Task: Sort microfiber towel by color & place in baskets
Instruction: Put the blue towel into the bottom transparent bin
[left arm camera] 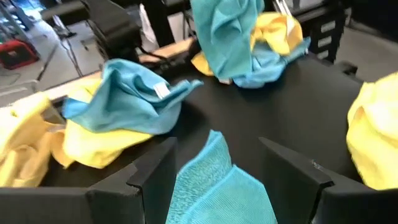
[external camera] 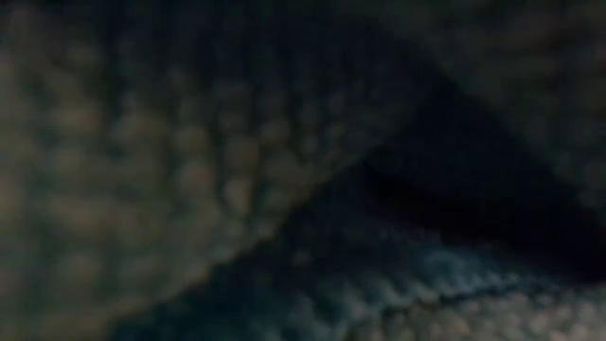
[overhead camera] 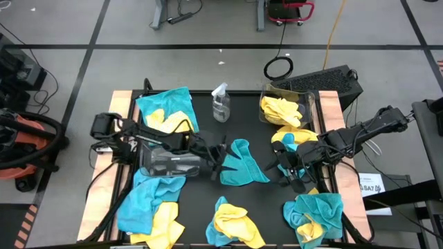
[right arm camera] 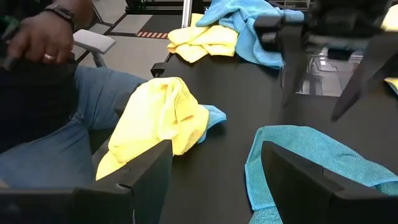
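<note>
A teal towel (overhead camera: 242, 164) lies spread on the black mat at mid-table. My left gripper (overhead camera: 220, 158) reaches in from the left and stands open at the towel's left edge. In the left wrist view a corner of this towel (left arm camera: 214, 186) lies between the open fingers (left arm camera: 214, 152); whether they touch it I cannot tell. My right gripper (overhead camera: 285, 169) hangs open to the right of the towel, above the mat (right arm camera: 217, 155). A clear basket (overhead camera: 308, 104) at the far right holds yellow towels (overhead camera: 280, 109). A second clear basket (overhead camera: 169, 162) sits under my left arm.
Mixed yellow and teal towel piles lie at the far left (overhead camera: 166, 111), near left (overhead camera: 156, 207), near middle (overhead camera: 235, 223), near right (overhead camera: 315, 214) and under my right arm (overhead camera: 294, 138). A spray bottle (overhead camera: 220, 104) stands at the back. A person (right arm camera: 50, 93) sits at the table's near edge. Cloth covers the low view.
</note>
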`<state>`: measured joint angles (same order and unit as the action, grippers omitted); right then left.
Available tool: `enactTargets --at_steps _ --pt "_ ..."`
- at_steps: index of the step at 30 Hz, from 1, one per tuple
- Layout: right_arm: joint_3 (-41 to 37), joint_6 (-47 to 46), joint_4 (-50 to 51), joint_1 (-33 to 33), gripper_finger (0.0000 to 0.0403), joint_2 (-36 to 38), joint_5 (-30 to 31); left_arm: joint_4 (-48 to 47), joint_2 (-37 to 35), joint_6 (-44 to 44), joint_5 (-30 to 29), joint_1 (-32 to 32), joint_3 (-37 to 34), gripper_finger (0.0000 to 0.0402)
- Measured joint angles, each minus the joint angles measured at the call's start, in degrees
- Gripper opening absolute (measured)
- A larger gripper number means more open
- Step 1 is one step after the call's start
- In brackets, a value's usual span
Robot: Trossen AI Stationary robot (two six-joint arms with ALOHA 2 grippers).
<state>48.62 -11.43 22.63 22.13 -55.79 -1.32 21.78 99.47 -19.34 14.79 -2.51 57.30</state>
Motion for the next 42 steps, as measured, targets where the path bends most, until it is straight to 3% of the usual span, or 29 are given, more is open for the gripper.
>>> enactTargets --at_steps 12,17,23,27,37,42 --pt "0.0 -0.87 -0.11 0.0 0.024 0.0 0.37 -11.58 11.01 -0.65 -0.01 -0.63 9.35 0.0228" --pt "0.0 -1.28 -0.11 0.0 0.024 0.0 0.37 -18.27 15.4 -0.65 -0.34 -0.65 14.01 0.0258" --pt "0.0 -1.41 -0.1 0.02 0.024 0.0 0.45 -23.43 18.38 -0.69 -6.37 -0.61 18.53 0.0306" --pt "0.0 -1.43 -0.09 0.17 0.024 0.0 1.42 -29.5 19.37 -0.65 -7.42 -0.19 21.17 0.0323" --pt "0.0 -1.42 -0.7 0.17 0.024 0.0 1.53 -37.62 24.32 0.54 -8.25 0.78 25.67 0.0316" --pt "0.0 -1.52 -0.92 0.17 0.024 0.0 1.55 -40.38 26.85 1.17 -7.91 0.72 29.11 0.0257"
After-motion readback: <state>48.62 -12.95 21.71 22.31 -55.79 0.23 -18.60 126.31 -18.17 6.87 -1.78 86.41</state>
